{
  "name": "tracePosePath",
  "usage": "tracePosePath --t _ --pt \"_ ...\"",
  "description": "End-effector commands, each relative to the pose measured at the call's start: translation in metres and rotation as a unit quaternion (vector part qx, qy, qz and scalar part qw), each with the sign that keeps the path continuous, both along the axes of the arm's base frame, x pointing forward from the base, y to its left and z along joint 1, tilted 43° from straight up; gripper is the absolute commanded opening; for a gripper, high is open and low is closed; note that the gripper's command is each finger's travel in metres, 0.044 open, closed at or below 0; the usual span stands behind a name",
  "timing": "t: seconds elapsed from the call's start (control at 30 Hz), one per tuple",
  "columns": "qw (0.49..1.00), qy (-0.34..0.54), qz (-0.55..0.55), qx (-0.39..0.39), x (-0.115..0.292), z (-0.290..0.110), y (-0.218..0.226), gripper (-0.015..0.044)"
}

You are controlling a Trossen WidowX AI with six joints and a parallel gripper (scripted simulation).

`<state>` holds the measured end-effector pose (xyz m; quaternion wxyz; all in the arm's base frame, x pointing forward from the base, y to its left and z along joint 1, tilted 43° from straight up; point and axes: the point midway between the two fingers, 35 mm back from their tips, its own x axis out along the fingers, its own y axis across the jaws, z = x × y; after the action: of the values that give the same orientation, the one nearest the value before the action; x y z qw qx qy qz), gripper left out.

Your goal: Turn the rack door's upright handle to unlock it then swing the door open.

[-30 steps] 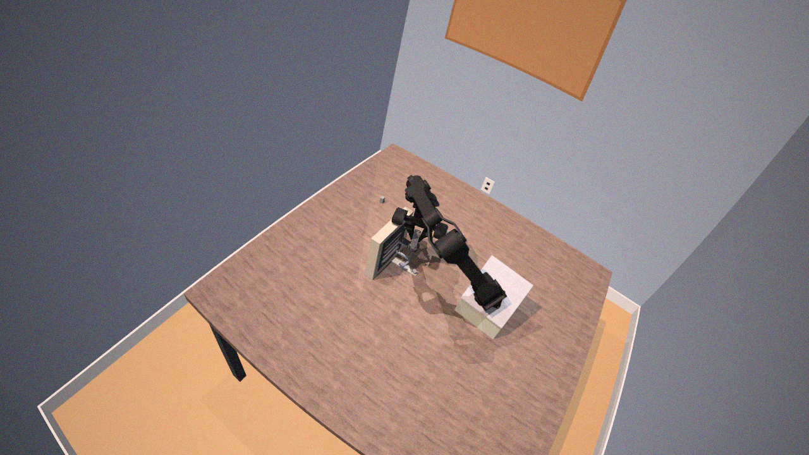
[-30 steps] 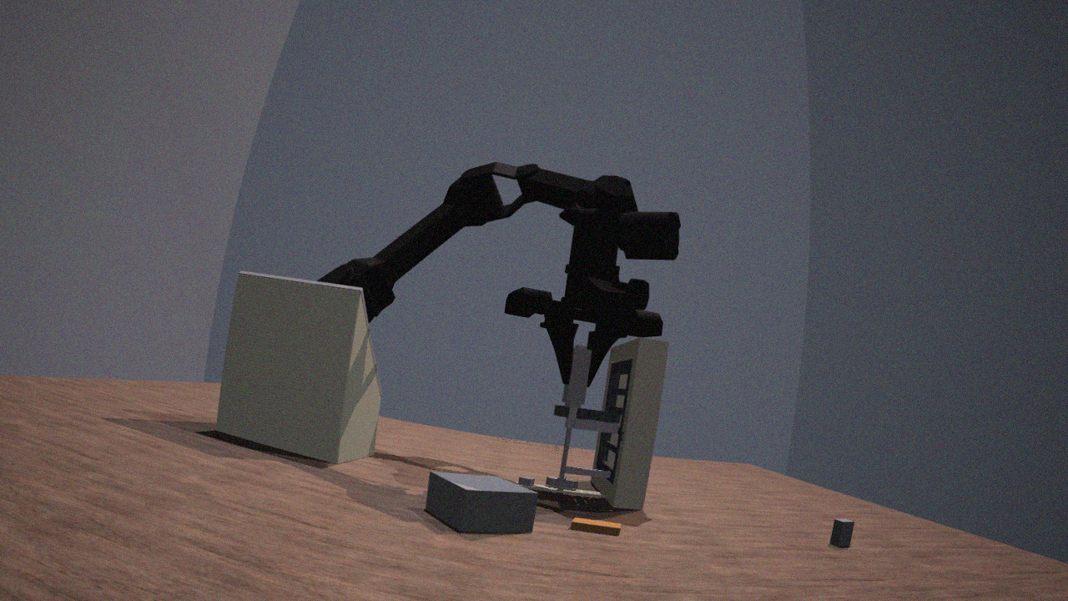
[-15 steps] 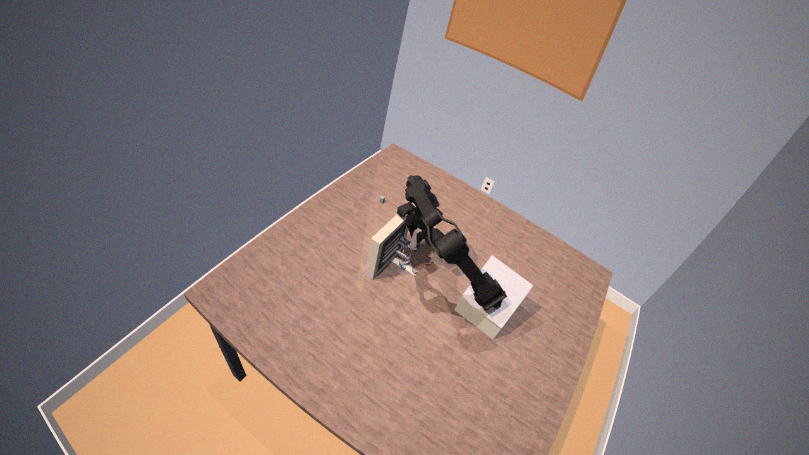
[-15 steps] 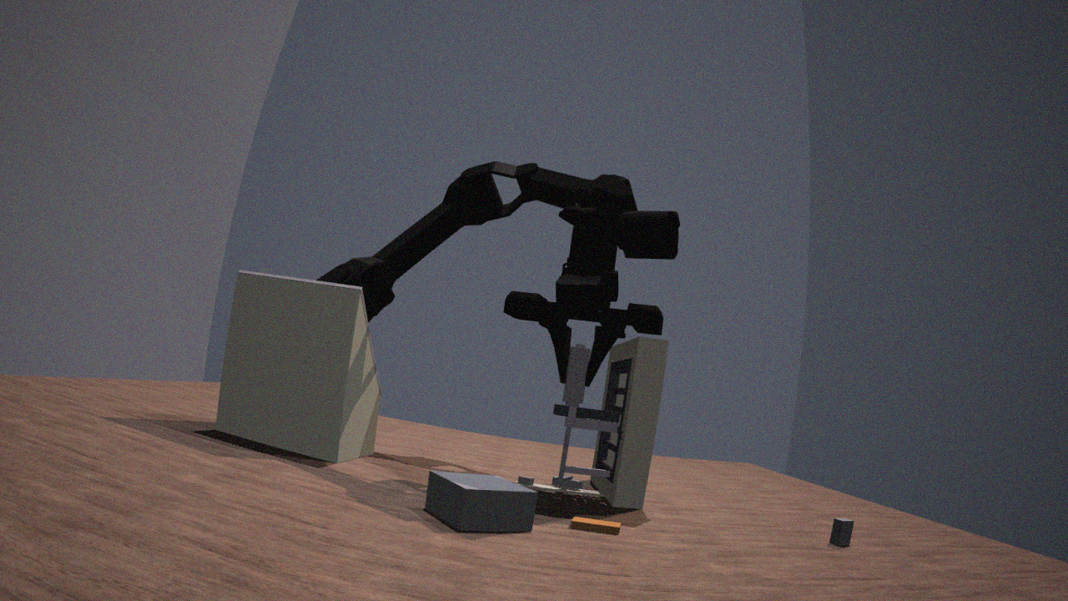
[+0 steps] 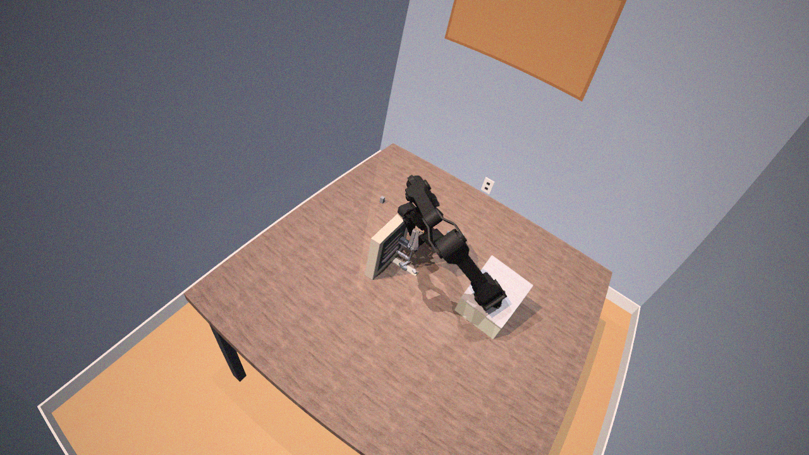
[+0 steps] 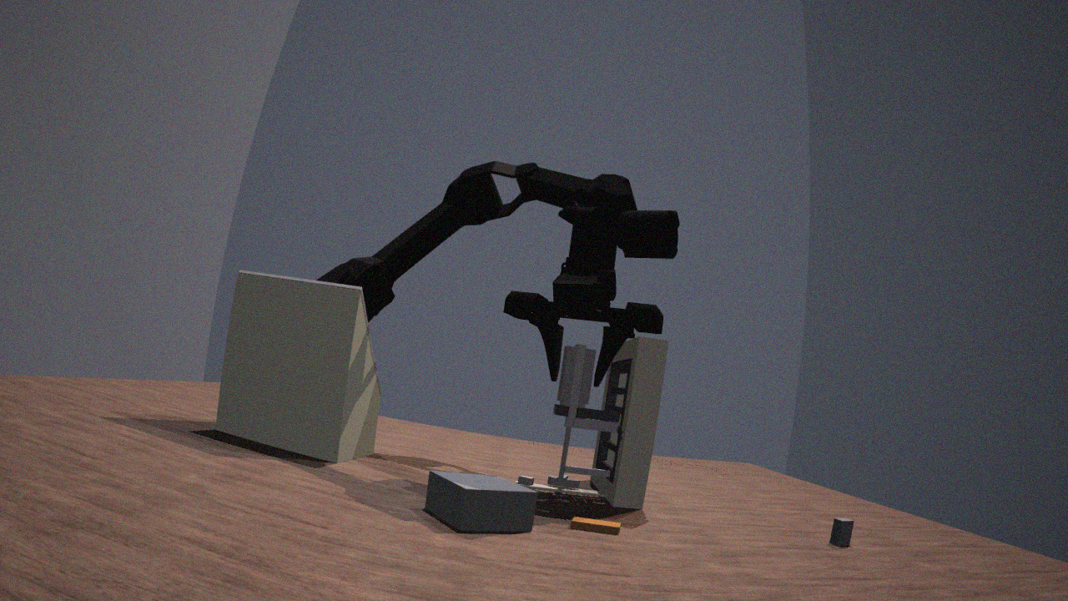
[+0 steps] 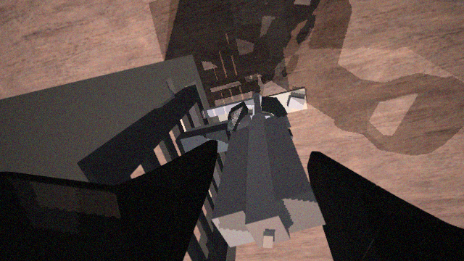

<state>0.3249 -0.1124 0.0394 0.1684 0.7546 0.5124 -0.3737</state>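
Observation:
The pale rack frame [image 5: 371,263] [image 6: 647,426] [image 7: 109,90] stands upright. Its dark barred door [image 5: 390,251] [image 7: 134,135] is on the side facing the arm base; I cannot tell from these views whether it is ajar. The grey upright handle [image 6: 576,358] [image 7: 259,188] stands off from the door on short arms. My gripper [image 6: 575,381] [image 7: 262,153] points down and is open, with one finger on each side of the handle's thick upper part. Gaps show beside the handle near the fingertips. The left finger hides part of the door in the wrist view.
A grey block [image 6: 477,507] and a flat orange bar [image 6: 595,526] lie near the frame. A small dark piece [image 5: 382,200] [image 6: 840,532] stands farther off. The arm rises from a large pale pedestal [image 5: 512,282] [image 6: 284,366]. A pale strip lies at the frame's foot.

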Motion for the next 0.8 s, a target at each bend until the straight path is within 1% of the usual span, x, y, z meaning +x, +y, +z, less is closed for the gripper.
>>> tracePosePath --t 0.0,0.17,0.37,0.57,0.77 --pt "1.000 -0.012 0.012 -0.002 0.0014 -0.0002 0.0015 0.0285" --pt "0.991 -0.089 0.099 -0.025 0.0014 -0.0002 0.0015 0.0285" --pt "0.960 -0.183 0.206 -0.054 0.0014 -0.0001 0.0015 0.0285" --pt "0.907 -0.273 0.308 -0.081 0.0014 -0.0001 0.0015 0.0285" --pt "0.835 -0.357 0.404 -0.107 0.0014 -0.0001 0.0015 0.0285"
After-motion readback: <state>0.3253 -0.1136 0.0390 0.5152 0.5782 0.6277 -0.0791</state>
